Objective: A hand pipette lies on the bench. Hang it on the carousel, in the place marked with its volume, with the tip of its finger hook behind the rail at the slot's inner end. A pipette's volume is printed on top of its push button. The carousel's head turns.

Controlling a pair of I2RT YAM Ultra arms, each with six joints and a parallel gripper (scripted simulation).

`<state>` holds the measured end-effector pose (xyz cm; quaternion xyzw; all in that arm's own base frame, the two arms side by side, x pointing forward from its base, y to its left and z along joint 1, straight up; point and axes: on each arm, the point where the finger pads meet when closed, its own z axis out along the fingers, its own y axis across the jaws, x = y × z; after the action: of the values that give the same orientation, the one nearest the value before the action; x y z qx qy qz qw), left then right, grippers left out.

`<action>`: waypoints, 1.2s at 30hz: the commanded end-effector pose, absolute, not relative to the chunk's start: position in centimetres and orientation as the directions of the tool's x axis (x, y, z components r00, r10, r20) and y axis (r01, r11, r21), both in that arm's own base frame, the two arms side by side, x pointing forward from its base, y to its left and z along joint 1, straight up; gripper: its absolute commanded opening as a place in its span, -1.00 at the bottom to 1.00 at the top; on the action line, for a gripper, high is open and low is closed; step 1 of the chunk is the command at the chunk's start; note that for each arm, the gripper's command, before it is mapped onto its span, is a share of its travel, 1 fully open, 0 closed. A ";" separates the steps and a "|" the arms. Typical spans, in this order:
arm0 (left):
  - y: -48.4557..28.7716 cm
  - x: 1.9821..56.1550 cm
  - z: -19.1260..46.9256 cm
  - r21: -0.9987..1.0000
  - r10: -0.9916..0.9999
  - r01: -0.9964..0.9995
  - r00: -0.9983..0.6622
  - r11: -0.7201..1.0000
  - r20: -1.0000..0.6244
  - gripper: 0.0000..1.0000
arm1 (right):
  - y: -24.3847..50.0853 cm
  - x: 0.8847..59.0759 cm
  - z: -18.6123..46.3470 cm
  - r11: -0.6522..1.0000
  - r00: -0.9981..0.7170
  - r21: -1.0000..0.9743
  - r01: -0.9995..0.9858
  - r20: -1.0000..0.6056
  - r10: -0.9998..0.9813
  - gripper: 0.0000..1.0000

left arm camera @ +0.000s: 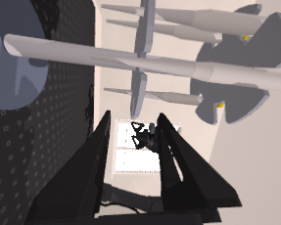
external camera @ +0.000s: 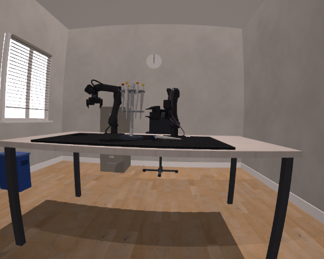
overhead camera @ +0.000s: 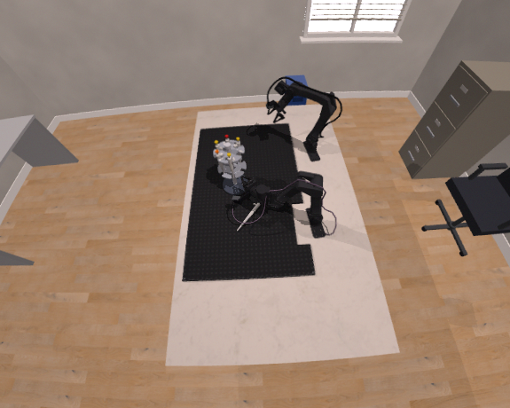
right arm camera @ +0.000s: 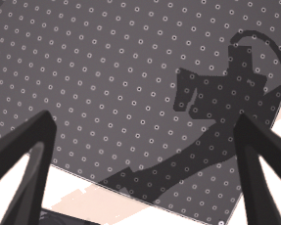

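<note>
The loose pipette (overhead camera: 249, 215) is white and grey and lies flat on the black mat in front of the carousel; it also shows in the exterior view (external camera: 165, 137). The carousel (overhead camera: 226, 160) stands on the mat and holds several pipettes with coloured buttons (external camera: 132, 112). My left gripper (overhead camera: 247, 182) is level with the carousel's pole, pointing at it from beside it. In the left wrist view its fingers stand partly apart with nothing between them, just short of the pole (left arm camera: 98, 54). My right gripper (overhead camera: 277, 116) hangs open and empty above the mat's far edge (right arm camera: 142, 147).
The black perforated mat (overhead camera: 249, 204) covers part of the white table. The left arm's base (overhead camera: 317, 222) and the right arm's base (overhead camera: 312, 148) stand at the mat's right side. A blue bin (external camera: 16, 169) sits on the floor.
</note>
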<state>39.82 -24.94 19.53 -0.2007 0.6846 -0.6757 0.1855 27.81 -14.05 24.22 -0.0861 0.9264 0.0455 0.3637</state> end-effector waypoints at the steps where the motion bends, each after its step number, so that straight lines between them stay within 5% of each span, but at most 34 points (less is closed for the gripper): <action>1: -24.4 39.0 21.0 -1.000 -0.512 0.027 -0.859 -0.004 -0.021 -0.02 | -14.4 28.2 25.3 0.980 -0.687 -0.009 -0.198 -0.712 -0.145 1.00; 20: -20.6 36.7 20.9 -1.000 -0.512 0.027 -0.859 -0.002 -0.022 -0.02 | -14.4 28.2 25.3 0.980 -0.687 -0.009 -0.198 -0.712 -0.145 1.00; 21: -19.9 36.8 21.2 -0.999 -0.508 0.034 -0.860 0.035 -0.047 1.00 | -14.4 28.2 25.3 0.980 -0.687 -0.009 -0.198 -0.712 -0.145 1.00; 36: -10.6 35.1 23.5 -0.858 -0.381 0.211 -0.827 0.469 -0.412 1.00 | -14.4 28.2 25.3 0.980 -0.687 -0.009 -0.198 -0.712 -0.145 1.00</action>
<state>35.90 -11.56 23.27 -0.1043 0.7323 -0.5991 0.3065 27.81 -14.05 24.22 -0.0861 0.9264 0.0455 0.3637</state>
